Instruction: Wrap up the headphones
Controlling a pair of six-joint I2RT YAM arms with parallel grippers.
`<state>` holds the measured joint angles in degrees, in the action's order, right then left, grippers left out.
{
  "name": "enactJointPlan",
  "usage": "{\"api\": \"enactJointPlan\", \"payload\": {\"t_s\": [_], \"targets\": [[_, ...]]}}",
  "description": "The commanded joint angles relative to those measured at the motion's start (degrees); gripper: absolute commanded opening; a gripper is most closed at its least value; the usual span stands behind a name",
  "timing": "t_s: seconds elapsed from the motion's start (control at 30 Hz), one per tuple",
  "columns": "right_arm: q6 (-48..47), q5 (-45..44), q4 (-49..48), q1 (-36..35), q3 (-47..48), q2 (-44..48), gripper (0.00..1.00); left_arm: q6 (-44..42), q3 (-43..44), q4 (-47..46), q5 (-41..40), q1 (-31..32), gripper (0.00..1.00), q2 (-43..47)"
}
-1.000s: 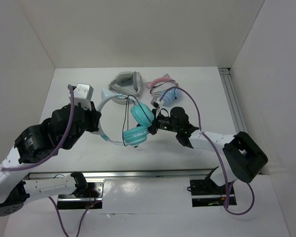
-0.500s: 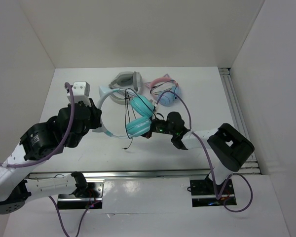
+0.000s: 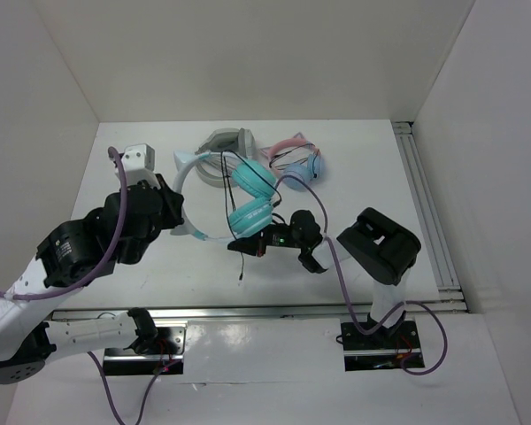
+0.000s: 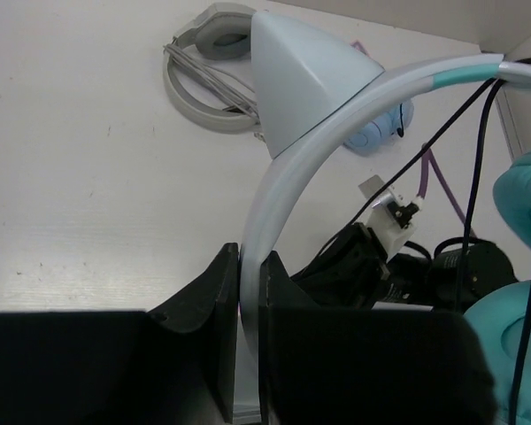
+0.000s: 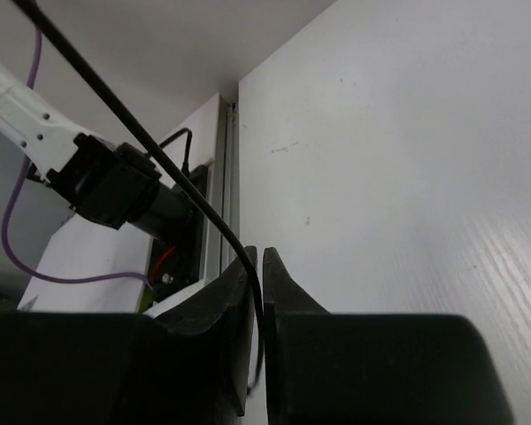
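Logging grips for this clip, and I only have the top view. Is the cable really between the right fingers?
Observer: Yes. The right wrist view shows the cable entering the narrow slit between the right fingers.
Operator: Slack or straight there?
Observer: It leaves the slit in a straight line, with no loop near it.
Operator: And the left grip?
Observer: The left fingers pinch the headband between them, a little along the band from the cat ear.
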<state>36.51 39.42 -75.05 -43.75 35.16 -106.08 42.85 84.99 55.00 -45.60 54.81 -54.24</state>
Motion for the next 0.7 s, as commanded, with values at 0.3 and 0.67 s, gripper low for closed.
{"api": "enactJointPlan", "payload": {"t_s": [0.3,0.67], "targets": [[0.2,1.6,-14.1,-1.6,-3.0,-3.7,0.15,7.9,4.0,-8.9,-6.5,0.0,0.0,0.6],[0.2,0.7,-13.8,-2.7,-3.5,-4.8,0.11,8.9,3.3,-7.7,-9.6,0.0,0.0,0.6]]}}
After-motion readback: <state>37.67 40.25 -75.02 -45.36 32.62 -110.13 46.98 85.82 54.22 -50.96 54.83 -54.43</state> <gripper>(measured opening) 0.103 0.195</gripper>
